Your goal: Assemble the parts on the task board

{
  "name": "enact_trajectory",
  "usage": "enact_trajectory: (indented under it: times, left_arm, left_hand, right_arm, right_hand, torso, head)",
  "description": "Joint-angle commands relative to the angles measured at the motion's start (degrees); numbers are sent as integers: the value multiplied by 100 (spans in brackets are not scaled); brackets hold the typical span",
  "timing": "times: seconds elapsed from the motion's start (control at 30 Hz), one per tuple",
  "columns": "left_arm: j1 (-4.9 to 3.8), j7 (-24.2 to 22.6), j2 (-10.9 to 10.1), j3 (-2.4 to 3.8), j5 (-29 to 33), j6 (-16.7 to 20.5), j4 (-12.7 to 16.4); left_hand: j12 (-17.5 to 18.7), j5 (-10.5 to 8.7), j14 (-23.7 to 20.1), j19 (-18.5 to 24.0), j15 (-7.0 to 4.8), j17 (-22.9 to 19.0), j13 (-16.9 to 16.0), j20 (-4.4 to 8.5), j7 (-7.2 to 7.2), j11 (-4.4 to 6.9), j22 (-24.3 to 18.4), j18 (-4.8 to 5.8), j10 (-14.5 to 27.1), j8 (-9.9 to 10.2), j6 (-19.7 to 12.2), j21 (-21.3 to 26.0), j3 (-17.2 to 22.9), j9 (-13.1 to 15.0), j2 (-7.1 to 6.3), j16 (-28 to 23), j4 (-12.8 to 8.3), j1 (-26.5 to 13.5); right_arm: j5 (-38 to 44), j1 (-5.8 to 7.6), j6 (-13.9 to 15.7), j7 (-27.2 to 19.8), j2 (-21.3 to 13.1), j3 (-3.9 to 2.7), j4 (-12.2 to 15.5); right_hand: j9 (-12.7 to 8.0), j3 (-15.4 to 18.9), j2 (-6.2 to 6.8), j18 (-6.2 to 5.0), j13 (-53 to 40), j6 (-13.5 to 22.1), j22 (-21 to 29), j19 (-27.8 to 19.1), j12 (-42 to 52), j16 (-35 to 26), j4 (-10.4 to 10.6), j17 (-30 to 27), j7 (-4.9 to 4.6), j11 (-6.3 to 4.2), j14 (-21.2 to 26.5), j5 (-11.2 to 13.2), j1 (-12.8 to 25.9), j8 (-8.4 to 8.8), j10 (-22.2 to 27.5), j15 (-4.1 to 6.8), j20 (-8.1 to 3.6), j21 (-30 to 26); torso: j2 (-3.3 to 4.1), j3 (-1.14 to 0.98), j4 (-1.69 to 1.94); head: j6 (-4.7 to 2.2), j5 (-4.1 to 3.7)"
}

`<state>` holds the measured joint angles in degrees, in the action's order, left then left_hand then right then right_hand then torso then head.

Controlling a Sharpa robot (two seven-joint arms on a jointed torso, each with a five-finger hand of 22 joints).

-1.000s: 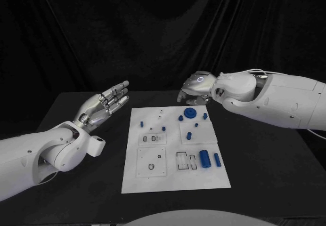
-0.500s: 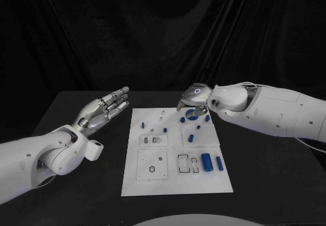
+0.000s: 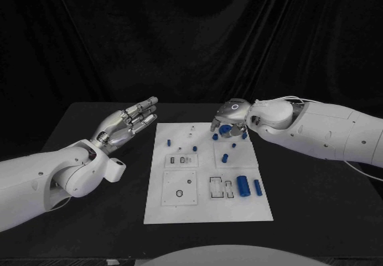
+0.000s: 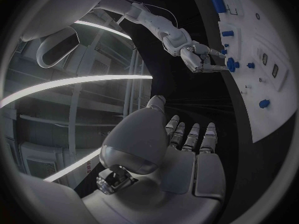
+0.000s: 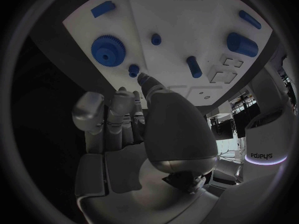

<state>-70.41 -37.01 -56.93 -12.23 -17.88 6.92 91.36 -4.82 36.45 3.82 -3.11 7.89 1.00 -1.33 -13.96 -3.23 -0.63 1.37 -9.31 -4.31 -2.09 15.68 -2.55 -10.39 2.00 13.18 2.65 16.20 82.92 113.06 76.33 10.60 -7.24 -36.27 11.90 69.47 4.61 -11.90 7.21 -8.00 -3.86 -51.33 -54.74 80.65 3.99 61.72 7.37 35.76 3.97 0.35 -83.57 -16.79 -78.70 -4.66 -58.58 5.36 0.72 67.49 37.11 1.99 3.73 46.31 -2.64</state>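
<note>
Over the blue gear [image 3: 226,131], my right hand [image 3: 229,115] hangs with fingers curled, nothing held; a skewed reach could nudge it off the task board [image 3: 203,208].

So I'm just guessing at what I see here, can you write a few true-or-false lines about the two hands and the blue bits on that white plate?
1. The left hand is open beside the task board, holding nothing. True.
2. The right hand hovers at the board's near edge. False: it is over the far end, by the blue gear.
3. The blue gear is clamped in the left hand. False: it lies on the board.
4. A thick blue cylinder lies on the board's right side, nearer the robot. True.
5. The parts are red. False: they are blue.
</note>
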Motion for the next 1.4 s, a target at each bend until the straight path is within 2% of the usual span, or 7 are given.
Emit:
enact_trajectory:
  times: [0.03, 0.13, 0.33, 0.67, 0.77, 1.07, 1.4]
  left_arm:
    - [-11, -52, 16, 5, -16, -132, -3]
    - [-10, -43, 19, 5, -16, -145, -12]
    - [-10, -26, 12, 5, -16, -198, -23]
    - [-10, -15, 56, 5, -16, -294, -67]
    - [-9, -6, 62, 5, -16, -308, -71]
    - [-9, 53, 81, 5, -16, -361, -102]
    - [-7, 83, 107, 5, -16, -422, -129]
  left_hand:
    - [25, 26, 5, -18, 43, 10, 3, -41, -11, -67, 6, -93, 0, -31, 56, -26, 46, 9, 1, 32, 0, 61]
    - [24, 32, 11, -26, 48, 11, 3, -47, -20, -73, 9, -94, -3, -35, 78, -32, 51, 11, -9, 36, -1, 65]
    - [21, 50, 28, -43, 69, 14, 2, -66, -36, -90, 13, -94, -8, -39, 103, -45, 59, 13, -40, 49, -7, 75]
    - [12, 120, 87, -105, 119, 25, -1, -122, -67, -124, 31, -97, -23, -41, 138, -92, 101, 14, -93, 89, -30, 113]
    - [9, 127, 104, -121, 131, 29, -2, -136, -74, -131, 36, -99, -29, -43, 155, -103, 115, 16, -96, 101, -32, 121]
    - [7, 161, 122, -142, 148, 31, -3, -161, -92, -148, 40, -101, -34, -51, 199, -118, 152, 21, -100, 113, -48, 147]
    - [-2, 198, 154, -183, 169, 37, -6, -194, -126, -183, 49, -104, -48, -71, 295, -146, 215, 33, -112, 138, -79, 190]
  right_arm:
    - [-84, -60, 97, -146, 50, -3, -102]
    - [-87, -111, 204, -186, 102, -3, -206]
    - [-89, -206, 430, -265, 220, -4, -432]
    - [-90, -363, 812, -283, 373, -4, -734]
    - [-90, -399, 872, -288, 412, -4, -806]
    - [-241, -481, 928, -337, 514, -4, -1019]
    - [-311, -561, 943, -405, 651, -4, -1296]
  right_hand:
    - [26, -107, 20, 104, -3, -77, -15, -50, 22, 35, -17, -3, -9, -12, 25, -276, -83, -42, -51, 8, -7, 7]
    - [50, -205, 51, 107, -7, -112, -52, -59, 24, 65, -28, 33, -17, -4, 24, -455, -91, -48, -82, 4, -5, 19]
    - [61, -257, 59, 110, -12, -124, -80, -59, 33, 84, -28, 56, -42, -2, 20, -465, -91, -50, -114, 3, -6, 32]
    - [117, -377, 130, 107, -26, -158, -115, -88, 68, 82, 30, 15, -51, -13, 37, 49, 16, -47, -224, 8, -9, 23]
    - [123, -397, 122, 108, -23, -152, -122, -91, 57, 74, 31, -5, -103, -3, 41, 91, 16, -40, -204, 3, -6, 22]
    - [131, -444, 97, 106, -6, -132, -120, -109, 2, 40, 23, -65, -51, 7, 58, 95, 1, -21, -82, -3, 1, 4]
    - [157, -462, 42, 107, -8, -188, -130, -129, 15, 24, 47, -91, -178, 67, 65, 62, 49, -37, 15, -42, 31, -14]
  torso:
    - [-39, -8, -20]
    - [-50, -7, -29]
    - [-75, -4, -40]
    - [-65, -3, -18]
    - [-73, -1, -27]
    - [-85, 2, -32]
    - [-88, 2, -31]
  head:
    - [44, 12]
    - [60, 34]
    - [118, 65]
    - [130, 28]
    - [146, 34]
    - [182, 34]
    - [199, 20]
